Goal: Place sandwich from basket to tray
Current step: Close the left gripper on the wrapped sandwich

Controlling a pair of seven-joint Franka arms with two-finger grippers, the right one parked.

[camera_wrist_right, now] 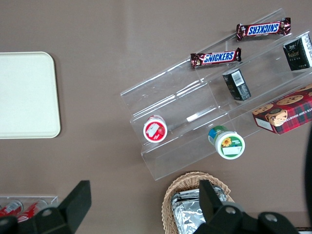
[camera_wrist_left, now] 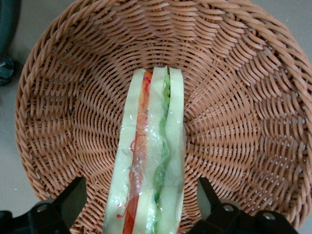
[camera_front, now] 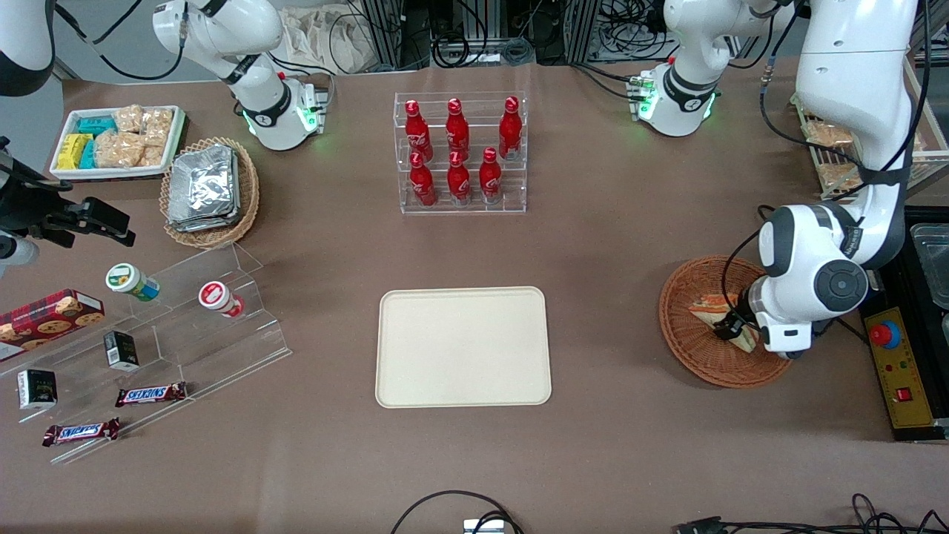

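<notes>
The sandwich [camera_front: 708,305], a pale bread wedge with orange-red and green filling under clear wrap, lies in the round orange-brown wicker basket [camera_front: 689,345] toward the working arm's end of the table. My left gripper [camera_front: 730,327] is lowered into the basket and open. In the left wrist view its two fingers [camera_wrist_left: 73,199] stand on either side of the sandwich [camera_wrist_left: 151,146], with basket weave [camera_wrist_left: 243,97] showing in the gaps. The cream tray [camera_front: 463,347] lies flat mid-table with nothing on it; it also shows in the right wrist view [camera_wrist_right: 24,95].
A clear rack of red bottles [camera_front: 460,152] stands farther from the camera than the tray. A yellow control box with a red button [camera_front: 893,356] lies beside the basket. An oval basket of foil packets [camera_front: 209,191], a snack tray [camera_front: 115,141] and an acrylic shelf [camera_front: 163,334] sit toward the parked arm's end.
</notes>
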